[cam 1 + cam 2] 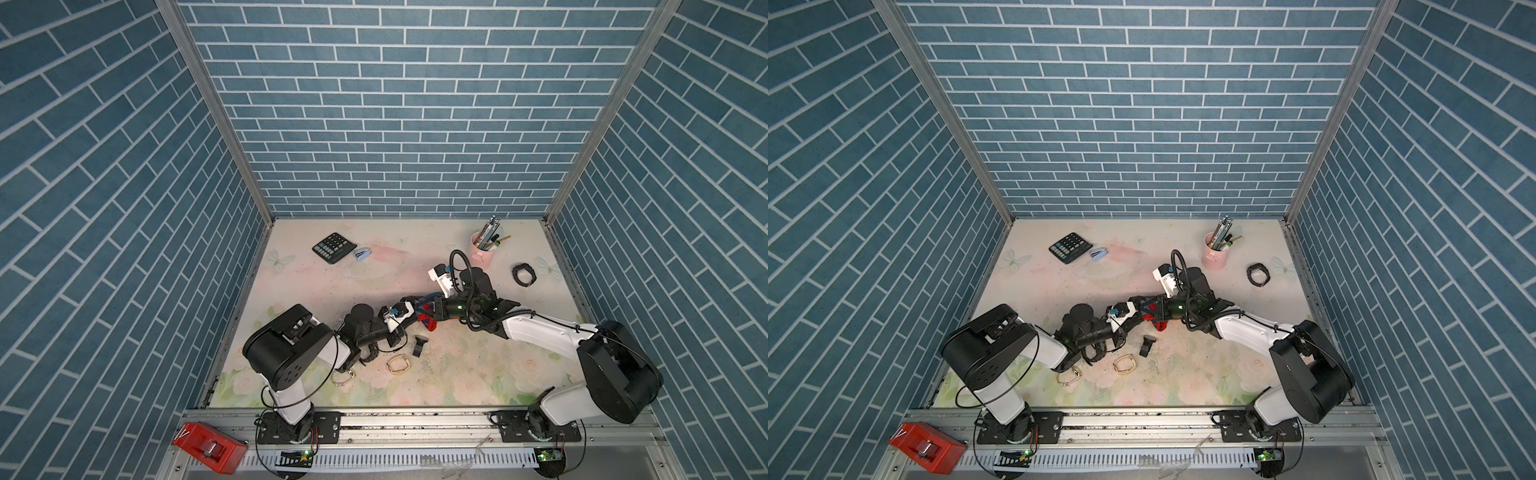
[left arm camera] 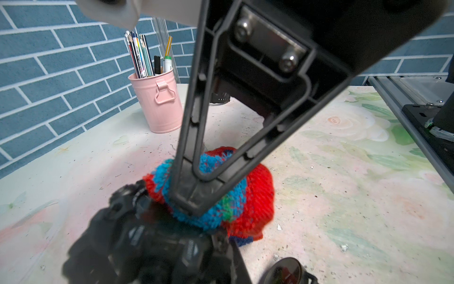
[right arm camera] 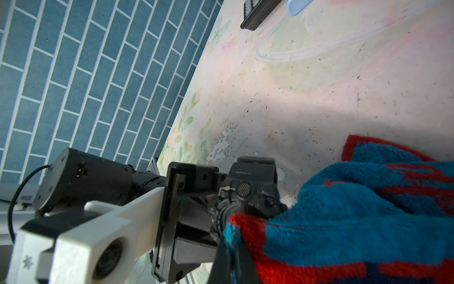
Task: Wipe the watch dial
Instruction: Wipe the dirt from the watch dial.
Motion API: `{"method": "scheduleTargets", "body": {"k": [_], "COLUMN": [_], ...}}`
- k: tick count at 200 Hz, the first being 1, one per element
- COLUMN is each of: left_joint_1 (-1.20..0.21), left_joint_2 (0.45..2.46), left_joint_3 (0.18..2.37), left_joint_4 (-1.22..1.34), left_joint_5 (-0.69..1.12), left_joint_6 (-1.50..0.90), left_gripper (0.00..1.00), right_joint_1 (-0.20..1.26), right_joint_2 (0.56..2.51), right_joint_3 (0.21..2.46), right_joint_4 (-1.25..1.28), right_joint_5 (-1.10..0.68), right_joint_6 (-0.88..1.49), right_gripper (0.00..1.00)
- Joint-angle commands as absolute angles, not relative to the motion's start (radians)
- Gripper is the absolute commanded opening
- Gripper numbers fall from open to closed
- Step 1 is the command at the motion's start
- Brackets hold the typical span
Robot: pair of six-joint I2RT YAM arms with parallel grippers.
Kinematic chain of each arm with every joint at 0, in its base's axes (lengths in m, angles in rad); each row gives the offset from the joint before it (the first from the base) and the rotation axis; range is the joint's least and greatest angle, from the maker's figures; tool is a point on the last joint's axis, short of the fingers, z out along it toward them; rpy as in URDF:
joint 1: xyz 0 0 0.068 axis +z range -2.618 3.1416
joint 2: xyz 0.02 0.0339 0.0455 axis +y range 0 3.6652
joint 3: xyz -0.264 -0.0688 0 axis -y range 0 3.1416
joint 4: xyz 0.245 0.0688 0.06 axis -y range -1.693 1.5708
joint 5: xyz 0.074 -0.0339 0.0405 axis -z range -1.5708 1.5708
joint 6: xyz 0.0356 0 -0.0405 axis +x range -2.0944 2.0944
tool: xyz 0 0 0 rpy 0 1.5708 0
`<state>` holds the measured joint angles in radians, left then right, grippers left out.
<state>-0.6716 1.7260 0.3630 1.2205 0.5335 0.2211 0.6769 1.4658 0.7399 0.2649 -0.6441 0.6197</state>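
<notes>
Behind the red-blue cloth (image 3: 344, 216), most of the black watch (image 3: 245, 190) hides.

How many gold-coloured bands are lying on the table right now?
2. One gold band lies in the open near the front middle; the other sits partly under the left arm. More could be hidden beneath the arms.

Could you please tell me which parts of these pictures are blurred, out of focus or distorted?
In the left wrist view the watch is smeared and out of focus up close, while the cloth and pink pen cup look sharp; in the right wrist view the white camera housing nearest the lens is soft but the watch is crisp; both top views splay the brick walls outward.
</notes>
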Motion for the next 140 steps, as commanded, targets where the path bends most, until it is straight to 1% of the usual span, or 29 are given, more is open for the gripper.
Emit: {"method": "scheduleTargets", "body": {"k": [1,26,45,90,140], "left_joint_1": [-0.672,-0.672,-0.672,-0.672,-0.672], "left_joint_2": [1.702,1.705,1.700,1.681,1.642], "left_joint_3": [0.378,0.380,0.375,0.368,0.352], "left_joint_4": [1.300,1.300,1.300,1.302,1.302], "left_joint_5": [0.593,0.611,0.614,0.604,0.576], "left_joint_6": [0.246,0.256,0.265,0.265,0.264], "left_gripper": [0.00,0.00,0.00,0.00,0.00], "right_joint_1": [0.707,0.712,0.712,0.712,0.710], "right_joint_2": [1.463,1.504,1.525,1.543,1.458], "right_joint_3": [0.760,0.792,0.809,0.781,0.720], "right_joint_4": [0.258,0.349,0.355,0.295,0.084], "right_joint_5": [-0.690,-0.708,-0.702,-0.663,-0.583], "right_joint_6": [0.601,0.670,0.679,0.657,0.532], "right_gripper": [0.00,0.00,0.00,0.00,0.00]}}
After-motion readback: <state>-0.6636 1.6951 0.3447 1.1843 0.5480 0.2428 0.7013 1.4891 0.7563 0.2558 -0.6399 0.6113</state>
